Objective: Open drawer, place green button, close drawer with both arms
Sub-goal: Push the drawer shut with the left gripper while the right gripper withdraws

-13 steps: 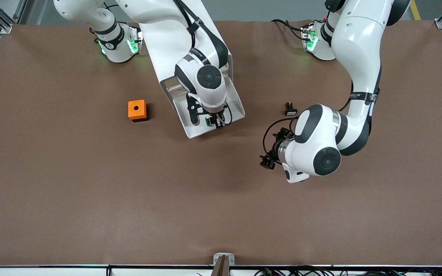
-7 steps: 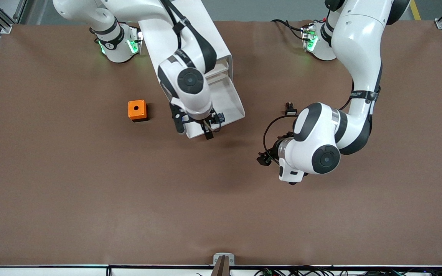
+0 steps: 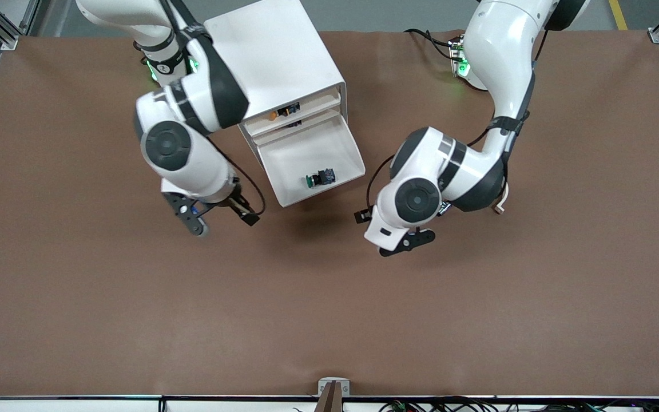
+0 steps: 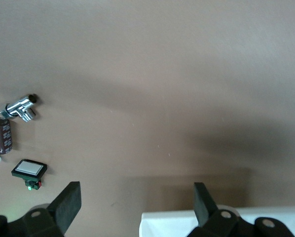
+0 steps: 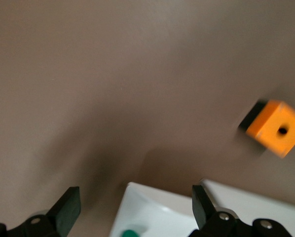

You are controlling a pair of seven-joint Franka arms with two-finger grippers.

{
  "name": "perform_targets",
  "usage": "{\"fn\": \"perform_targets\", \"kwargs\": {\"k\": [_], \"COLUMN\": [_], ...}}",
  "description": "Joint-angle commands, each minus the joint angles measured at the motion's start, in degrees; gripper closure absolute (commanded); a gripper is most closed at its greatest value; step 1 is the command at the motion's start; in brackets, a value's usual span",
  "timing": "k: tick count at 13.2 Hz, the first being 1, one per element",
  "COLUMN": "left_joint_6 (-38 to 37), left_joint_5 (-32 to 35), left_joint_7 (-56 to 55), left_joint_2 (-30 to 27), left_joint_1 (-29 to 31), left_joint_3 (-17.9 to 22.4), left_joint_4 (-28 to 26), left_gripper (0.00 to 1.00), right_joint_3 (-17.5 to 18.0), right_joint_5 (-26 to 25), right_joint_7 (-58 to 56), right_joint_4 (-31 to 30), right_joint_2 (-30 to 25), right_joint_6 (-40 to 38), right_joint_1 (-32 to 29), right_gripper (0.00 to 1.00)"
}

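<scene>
Since the button point(image 3: 319, 178) already lay in the open drawer point(image 3: 284, 160), you moved the right gripper point(image 3: 218, 220) up and away from it and kept the left gripper point(image 3: 393, 232) over the table in front of it, both spread and empty.

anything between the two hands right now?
Front view: between right hand and left hand lies only bare table; the open drawer with the button sits just above that line.

Bright, even light from above — soft dark shadows under both arms; the right wrist view is blurry.
</scene>
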Motion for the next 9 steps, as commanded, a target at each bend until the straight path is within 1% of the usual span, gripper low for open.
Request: {"fn": "perform_targets", "kwargs": {"k": [1, 2, 4, 5, 6, 7, 8, 9], "left_joint_6": [8.2, 13.5, 19.1, 19.8, 19.5, 19.5, 19.5, 20.0], "left_joint_5": [1.4, 1.2, 1.3, 1.3, 1.0, 0.5, 0.9, 1.1], "left_joint_7": [3.7, 3.7, 3.7, 3.7, 3.7, 2.8, 3.2, 3.6], "left_joint_2": [-1.7, -0.6, 1.5, 2.2, 2.6, 2.5, 2.2, 2.3], "left_joint_1": [-0.7, -1.6, -3.6, -3.8, -4.0, -4.2, -4.3, -4.2], "left_joint_3": [-0.9, -1.3, -1.4, -1.5, -2.5, -4.8, -5.3, -5.5], "left_joint_4": [-5.6, -6.9, -8.0, -8.0, -8.5, -10.9, -13.1, -13.8], "left_gripper": [0.0, 0.0, 0.0, 0.0, 0.0, 0.0, 0.0, 0.0], "right_joint_3": [1.0, 1.1, 1.0, 1.0, 1.0, 1.0, 1.0, 1.0], "right_joint_5": [-0.1, 0.0, -0.1, -0.3, -0.3, -0.4, -0.4, -0.5], "right_joint_7": [-14.5, -18.9, -28.9, -32.8, -36.1, -38.9, -42.2, -45.1], "right_joint_4": [-0.8, -0.8, -0.8, -0.8, -0.9, -0.9, -1.0, -0.9], "right_joint_2": [-4.6, -5.4, -7.1, -7.5, -8.5, -8.8, -9.3, -9.6], "right_joint_6": [-2.6, -3.8, -5.8, -6.5, -6.8, -6.9, -7.3, -7.5], "right_joint_1": [-6.3, -8.8, -13.0, -15.6, -17.3, -18.8, -20.6, -22.0], "right_gripper": [0.0, 0.0, 0.0, 0.0, 0.0, 0.0, 0.0, 0.0]}}
